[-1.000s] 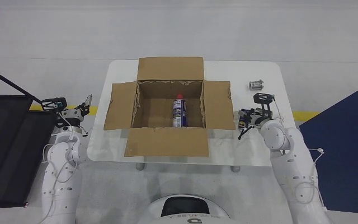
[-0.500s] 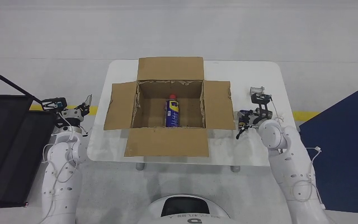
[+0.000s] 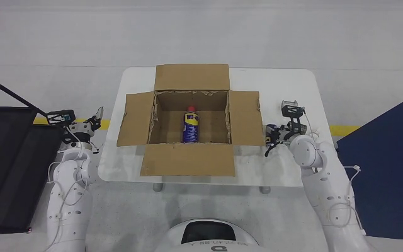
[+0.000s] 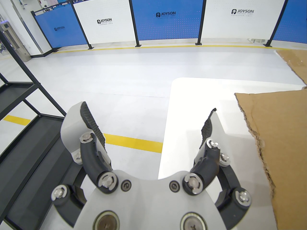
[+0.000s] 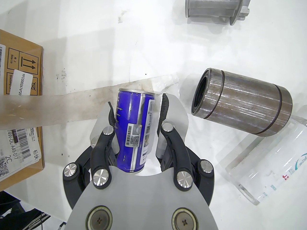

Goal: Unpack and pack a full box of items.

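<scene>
1. The right arm is bent at the elbow along the table's [image 3: 277, 82] right side, with its forearm angled in toward the box [image 3: 189, 77].
2. The right gripper [image 5: 136, 101] is opening around a small can [image 5: 134, 125]. One ribbed black pad sits on each side of the can's body.
3. The small can points out past the fingertips, with its silver rim leading. It is just beside the box's right flap, over a strip of tape [image 5: 72, 111] stuck to the table.
4. The left arm is folded at the table's left edge. The left gripper [image 4: 148, 111] is spread wide with nothing between its pads. It hangs over the floor just outside the table's edge beside the box's left flap, next to a black rack [image 4: 31, 144].
5. The box is brown cardboard and stands mid-table with all four flaps folded outward. The edge of its left flap is ragged.
6. A spray can [image 3: 189, 124] lies flat on the box floor near the middle. It is blue with yellow, and its red cap faces the far wall.
7. A metal sleeve [image 5: 242, 104] lies on its side just beside the right gripper, apart from it. It is a dull, grooved, hollow cylinder.
8. A clear tube [image 5: 263, 166] with printing on it lies against or under the sleeve; I cannot tell whether they touch.
9. A grey metal casting [image 5: 215, 1], round and slotted, lies farther off on the white tabletop.
</scene>
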Tool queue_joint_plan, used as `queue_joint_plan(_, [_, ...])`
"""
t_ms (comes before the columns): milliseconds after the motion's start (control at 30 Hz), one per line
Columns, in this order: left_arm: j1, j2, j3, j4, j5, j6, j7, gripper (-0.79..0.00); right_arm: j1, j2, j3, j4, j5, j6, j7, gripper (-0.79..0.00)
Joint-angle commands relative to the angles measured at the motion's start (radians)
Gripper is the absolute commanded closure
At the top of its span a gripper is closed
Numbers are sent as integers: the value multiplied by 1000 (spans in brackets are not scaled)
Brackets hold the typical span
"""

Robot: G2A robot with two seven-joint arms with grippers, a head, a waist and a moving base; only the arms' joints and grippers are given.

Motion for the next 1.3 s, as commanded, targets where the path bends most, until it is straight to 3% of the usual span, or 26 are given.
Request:
queue_joint_plan(0, [0,0,0,0,0,0,0,-785,-5,1,4,-11,1,2,-7,-372])
queue_joint_plan(300, [0,0,0,0,0,0,0,-785,-108,8,85,-137,77,-46,-95,-419])
queue_joint_plan(333, [0,0,0,0,0,0,0,-785,-128,9,102,-157,98,-62,-114,-508])
queue_joint_plan(367, [0,0,0,0,0,0,0,-785,-149,10,121,-179,124,-79,-136,-776])
queue_joint_plan(567, [0,0,0,0,0,0,0,-785,-265,8,231,-263,330,-241,-354,-785])
queue_joint_plan(733, [0,0,0,0,0,0,0,-785,-288,0,252,-276,468,-331,-509,-785])
queue_joint_plan(967, [0,0,0,0,0,0,0,-785,-266,-2,193,-273,522,-436,-495,-785])
queue_joint_plan(1267, [0,0,0,0,0,0,0,-785,-266,-2,193,-273,522,-436,-495,-785])
